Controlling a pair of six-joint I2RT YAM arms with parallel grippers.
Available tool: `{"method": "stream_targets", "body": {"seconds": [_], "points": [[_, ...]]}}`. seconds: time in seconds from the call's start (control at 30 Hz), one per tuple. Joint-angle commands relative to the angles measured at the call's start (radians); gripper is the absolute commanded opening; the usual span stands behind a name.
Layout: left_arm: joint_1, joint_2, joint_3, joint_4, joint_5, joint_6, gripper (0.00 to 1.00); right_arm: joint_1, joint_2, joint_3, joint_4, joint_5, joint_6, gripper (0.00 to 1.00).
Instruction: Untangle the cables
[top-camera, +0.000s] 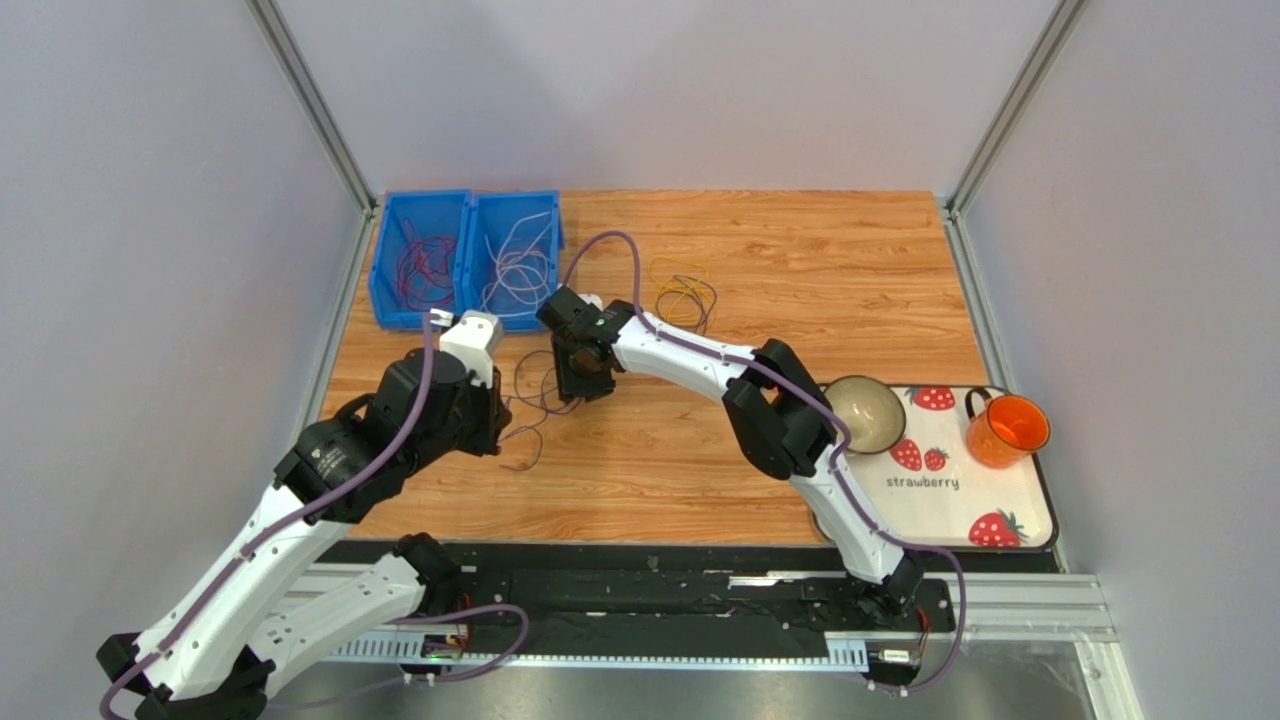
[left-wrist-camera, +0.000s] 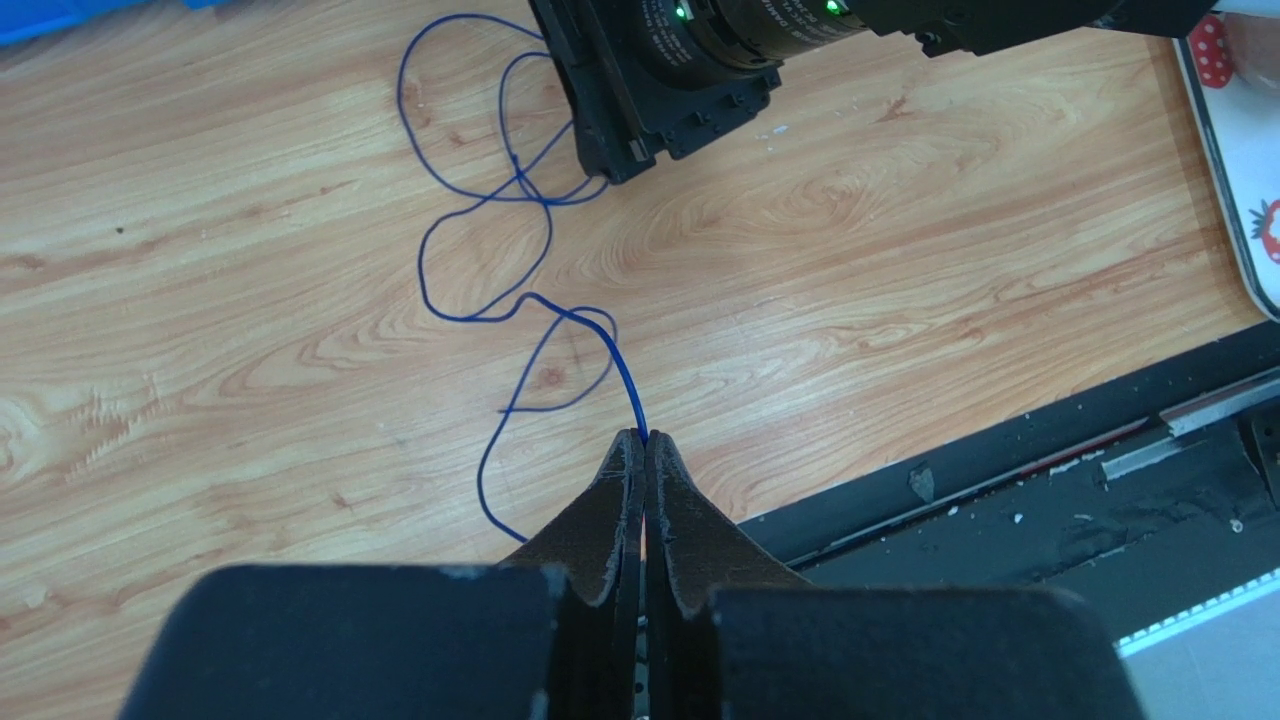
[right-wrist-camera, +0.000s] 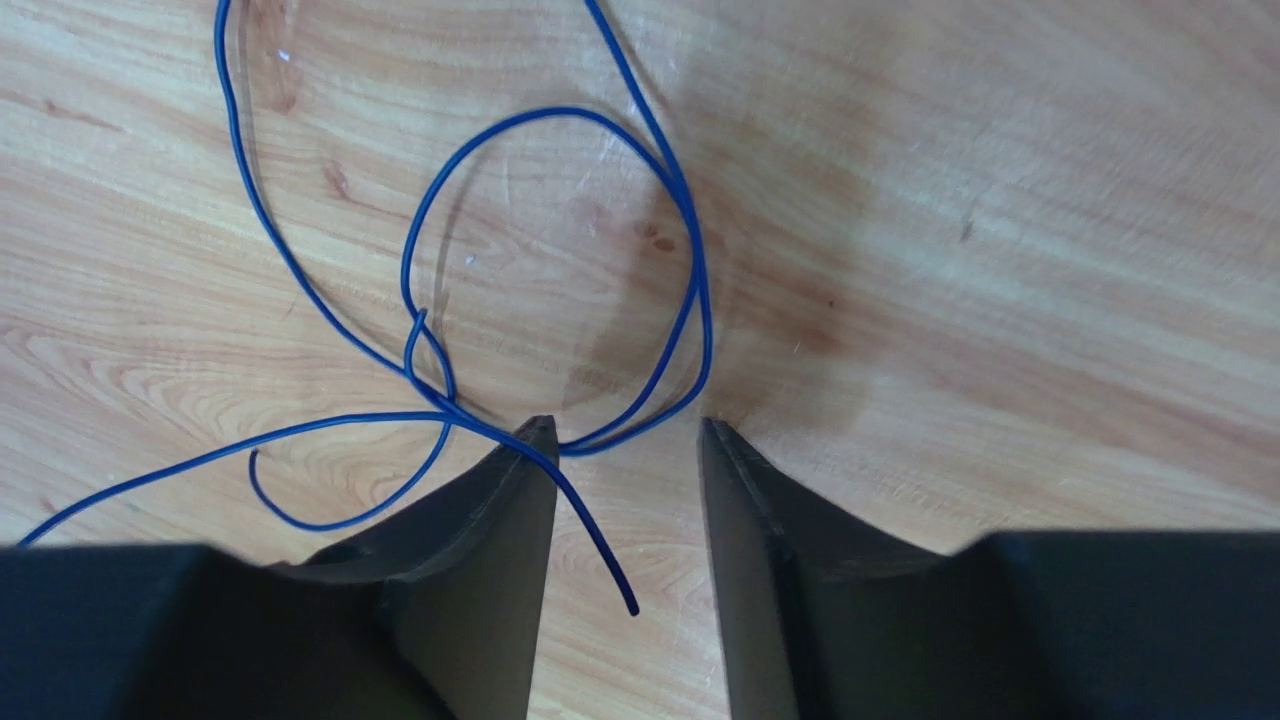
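A thin blue cable (left-wrist-camera: 622, 375) lies in tangled loops on the wooden table between my two grippers; in the top view it shows as dark loops (top-camera: 526, 393). My left gripper (left-wrist-camera: 645, 438) is shut on one stretch of the blue cable, high over the table. My right gripper (right-wrist-camera: 628, 428) is open just above the table over a knotted loop, and the cable's free end (right-wrist-camera: 594, 543) lies between its fingers, crossing the left fingertip (right-wrist-camera: 529, 450). The right gripper also shows in the left wrist view (left-wrist-camera: 646, 90) and the top view (top-camera: 583, 365).
Two blue bins stand at the back left, one with red cables (top-camera: 425, 263), one with white cables (top-camera: 519, 258). Yellow and dark cable loops (top-camera: 684, 294) lie behind the right gripper. A strawberry tray (top-camera: 939, 495) at the right holds a bowl (top-camera: 863, 413) and an orange cup (top-camera: 1008, 431).
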Motion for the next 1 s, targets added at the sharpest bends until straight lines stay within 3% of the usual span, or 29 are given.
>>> {"method": "stream_targets", "body": {"seconds": [0.0, 0.13, 0.3, 0.4, 0.57, 0.73, 0.77, 0.8, 0.83, 0.87, 0.97], "points": [[0.000, -0.018, -0.008, 0.026, -0.010, 0.022, 0.00, -0.002, 0.025, 0.058, -0.013, 0.071, 0.014, 0.34], [-0.002, -0.015, -0.017, 0.034, -0.017, 0.022, 0.00, -0.003, 0.045, 0.078, -0.011, 0.091, 0.003, 0.00], [0.000, -0.010, -0.017, 0.038, -0.023, 0.022, 0.00, -0.019, 0.002, 0.090, -0.007, 0.122, -0.075, 0.00], [0.000, -0.001, -0.009, 0.035, -0.026, 0.016, 0.00, -0.037, -0.124, 0.086, -0.011, 0.128, -0.139, 0.00], [0.000, 0.002, -0.009, 0.048, -0.030, 0.007, 0.00, -0.036, -0.444, 0.083, 0.007, 0.105, -0.239, 0.00], [0.000, 0.010, 0.008, 0.034, -0.066, 0.002, 0.00, -0.036, -0.767, -0.125, 0.148, 0.087, -0.268, 0.00], [0.000, 0.007, 0.011, 0.032, -0.070, 0.003, 0.00, -0.036, -0.800, -0.179, 0.203, 0.091, -0.274, 0.04], [0.000, 0.005, 0.018, 0.026, -0.082, 0.003, 0.00, -0.039, -0.822, -0.222, 0.223, 0.107, -0.268, 0.16], [0.000, 0.002, 0.023, 0.011, -0.127, -0.001, 0.00, -0.042, -0.823, -0.277, 0.216, 0.116, -0.259, 0.45], [-0.002, 0.001, 0.031, 0.003, -0.156, -0.003, 0.00, -0.043, -0.808, -0.285, 0.195, 0.117, -0.236, 0.55], [0.003, 0.011, 0.047, -0.058, -0.309, -0.029, 0.00, -0.046, -0.710, -0.266, 0.098, 0.149, -0.204, 0.65]]}}
